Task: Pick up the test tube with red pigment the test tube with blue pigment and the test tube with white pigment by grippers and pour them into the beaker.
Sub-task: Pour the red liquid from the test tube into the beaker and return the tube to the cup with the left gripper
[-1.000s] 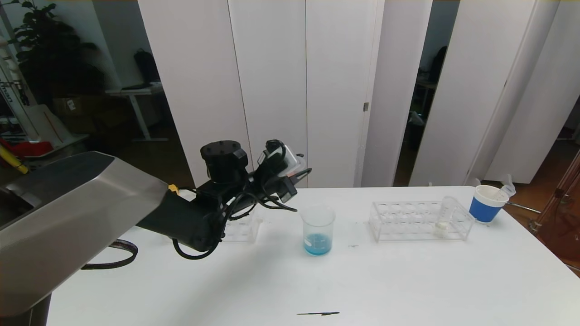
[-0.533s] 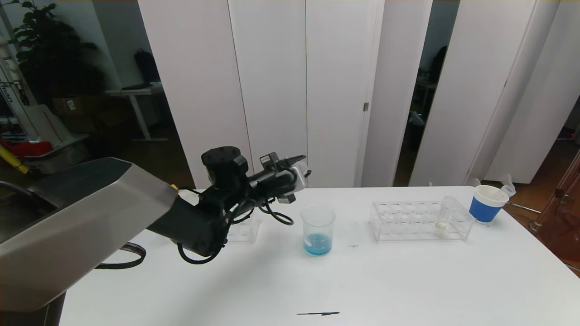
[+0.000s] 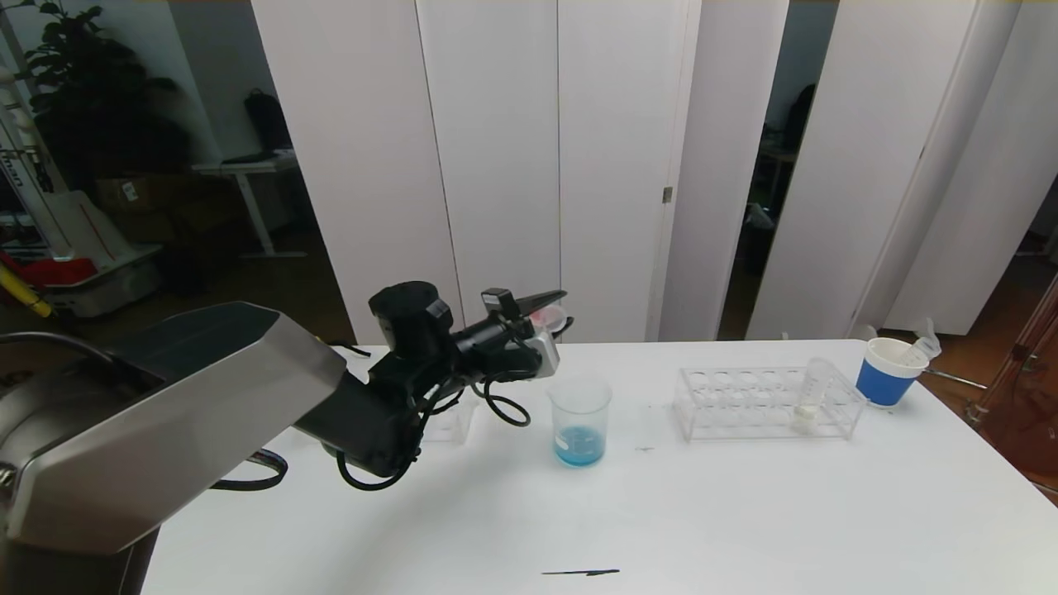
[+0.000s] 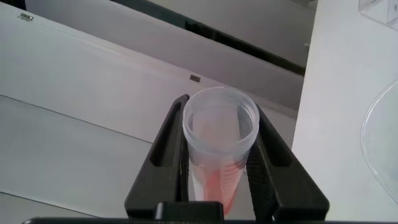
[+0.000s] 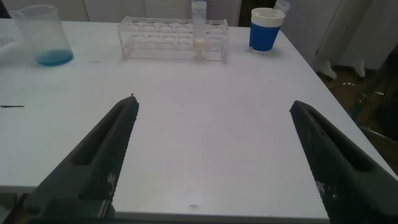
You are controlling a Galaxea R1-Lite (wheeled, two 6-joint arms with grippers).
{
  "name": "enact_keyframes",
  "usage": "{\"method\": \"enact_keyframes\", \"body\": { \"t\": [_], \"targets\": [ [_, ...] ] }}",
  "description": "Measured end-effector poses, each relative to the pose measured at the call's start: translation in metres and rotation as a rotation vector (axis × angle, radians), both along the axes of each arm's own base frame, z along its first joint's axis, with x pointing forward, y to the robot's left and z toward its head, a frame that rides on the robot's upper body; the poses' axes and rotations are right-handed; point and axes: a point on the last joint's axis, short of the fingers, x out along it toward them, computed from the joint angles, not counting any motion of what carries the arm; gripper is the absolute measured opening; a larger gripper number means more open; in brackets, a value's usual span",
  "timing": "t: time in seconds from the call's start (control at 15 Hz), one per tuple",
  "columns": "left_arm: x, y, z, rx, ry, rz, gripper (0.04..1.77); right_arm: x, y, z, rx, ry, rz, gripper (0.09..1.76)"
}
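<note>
My left gripper [image 3: 552, 307] is shut on the test tube with red pigment [image 3: 548, 317], which lies tilted just above and left of the beaker [image 3: 580, 418]. In the left wrist view the tube [image 4: 219, 155] sits between both fingers [image 4: 168, 143], its open mouth facing the camera, with red liquid along its wall. The beaker holds blue liquid at its bottom. The test tube with white pigment [image 3: 811, 395] leans in the clear rack [image 3: 748, 405] on the right. The test tube with blue pigment is out of view. My right gripper [image 5: 214, 104] is open low over the table's near right side.
A blue paper cup [image 3: 889, 372] stands near the back right corner. A second clear rack [image 3: 446, 420] sits behind my left arm. A thin dark mark [image 3: 580, 572] lies near the table's front edge. The right wrist view also shows the beaker [image 5: 41, 36], rack [image 5: 168, 41] and cup [image 5: 266, 28].
My left arm has reached to the right and its wrist has turned, so the gripper and the red tube now point sideways over the beaker. Nothing else has moved.
</note>
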Motion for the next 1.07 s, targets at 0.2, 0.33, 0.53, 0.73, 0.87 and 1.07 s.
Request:
{"method": "enact_keyframes", "body": {
  "t": [0.2, 0.33, 0.53, 0.73, 0.87, 1.07],
  "targets": [
    [0.004, 0.001, -0.008, 0.019, -0.064, -0.03, 0.61, 0.0, 0.0, 0.0, 0.0, 0.0, 0.0, 1.75],
    [0.007, 0.002, -0.014, 0.057, -0.113, -0.019, 0.61, 0.0, 0.0, 0.0, 0.0, 0.0, 0.0, 1.75],
    [0.009, 0.0, -0.018, 0.087, -0.17, -0.011, 0.61, 0.0, 0.0, 0.0, 0.0, 0.0, 0.0, 1.75],
    [0.01, -0.003, -0.022, 0.11, -0.192, -0.008, 0.61, 0.0, 0.0, 0.0, 0.0, 0.0, 0.0, 1.75],
    [0.009, -0.005, -0.023, 0.117, -0.202, -0.009, 0.61, 0.0, 0.0, 0.0, 0.0, 0.0, 0.0, 1.75],
    [0.009, -0.009, -0.024, 0.133, -0.232, -0.012, 0.61, 0.0, 0.0, 0.0, 0.0, 0.0, 0.0, 1.75]
  ]
}}
